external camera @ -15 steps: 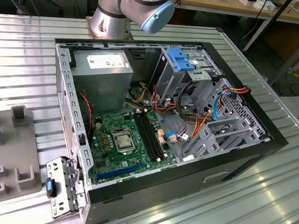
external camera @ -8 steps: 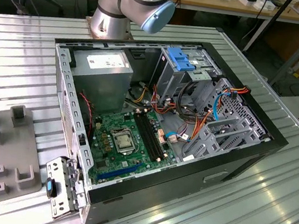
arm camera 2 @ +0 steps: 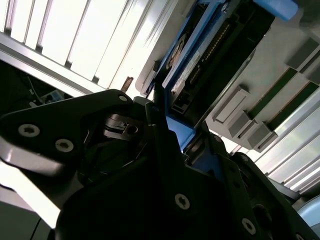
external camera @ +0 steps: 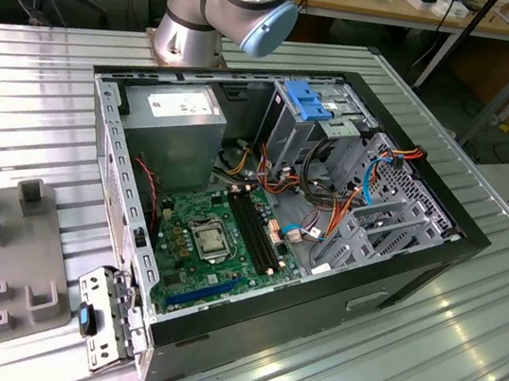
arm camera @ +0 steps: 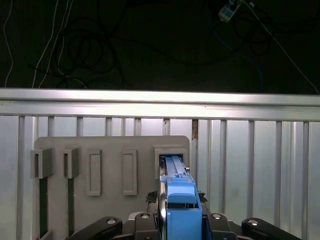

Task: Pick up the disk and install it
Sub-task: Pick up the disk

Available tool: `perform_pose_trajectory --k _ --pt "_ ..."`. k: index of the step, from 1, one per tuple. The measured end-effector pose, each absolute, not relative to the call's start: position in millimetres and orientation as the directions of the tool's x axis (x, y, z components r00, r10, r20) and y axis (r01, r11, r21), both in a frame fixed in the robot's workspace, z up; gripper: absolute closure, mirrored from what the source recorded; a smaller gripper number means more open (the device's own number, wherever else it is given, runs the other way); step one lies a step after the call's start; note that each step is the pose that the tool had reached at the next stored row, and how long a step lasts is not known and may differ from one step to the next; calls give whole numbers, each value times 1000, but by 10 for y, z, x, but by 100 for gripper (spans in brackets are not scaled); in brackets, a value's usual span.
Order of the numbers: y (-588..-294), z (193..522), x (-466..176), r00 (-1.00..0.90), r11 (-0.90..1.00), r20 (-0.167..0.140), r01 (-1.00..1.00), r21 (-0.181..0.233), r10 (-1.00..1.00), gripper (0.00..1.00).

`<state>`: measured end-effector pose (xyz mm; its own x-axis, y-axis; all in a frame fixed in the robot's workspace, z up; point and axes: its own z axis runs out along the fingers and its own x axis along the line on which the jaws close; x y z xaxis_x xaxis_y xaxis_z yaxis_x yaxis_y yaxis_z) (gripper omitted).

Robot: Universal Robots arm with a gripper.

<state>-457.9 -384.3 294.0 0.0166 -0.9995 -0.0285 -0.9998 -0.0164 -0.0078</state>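
- We see the disk (arm camera: 180,200) as a flat grey metal hard drive in a bright blue plastic carrier frame. In the first wrist view it stands on edge with its blue end cap toward the camera. In the second wrist view a row of connector pins runs along its exposed edge.
- It sits in the end slot of a pale grey slotted holder plate (arm camera: 110,145), at one corner of the plate. The raised collar of that slot wraps its lower part.
- The plate lies flat on the ribbed aluminium table (external camera: 457,374), close to one of the table's long edges (dark floor and loose cables lie beyond that edge).
- On the same plate, two more raised slot collars sit beside the disk. Two grey upright blocks (arm camera: 42,162) stand toward the opposite end, well apart from the disk.
- In the exterior view the open black computer case (external camera: 392,297) occupies the table's middle. It holds a green motherboard (external camera: 199,240), a silver boxy power supply (external camera: 172,130) and a blue-tabbed drive cage bracket (external camera: 308,101).
- The holder plate lies to the exterior view's left of the case, not touching it.
- The black gripper (arm camera: 180,196) straddles the disk. Its fingers (arm camera 2: 156,125) are drawn in narrow, one against each flat face of the blue frame.
- We can make out no gap between them and the frame, so they clamp the disk while its lower part rests in the slot.
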Motion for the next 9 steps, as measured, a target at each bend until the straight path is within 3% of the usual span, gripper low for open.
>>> perform_pose_trajectory --k 9 --pt "-3843 2940 -4579 17 -16 -28 -1000 -8 -999 63"
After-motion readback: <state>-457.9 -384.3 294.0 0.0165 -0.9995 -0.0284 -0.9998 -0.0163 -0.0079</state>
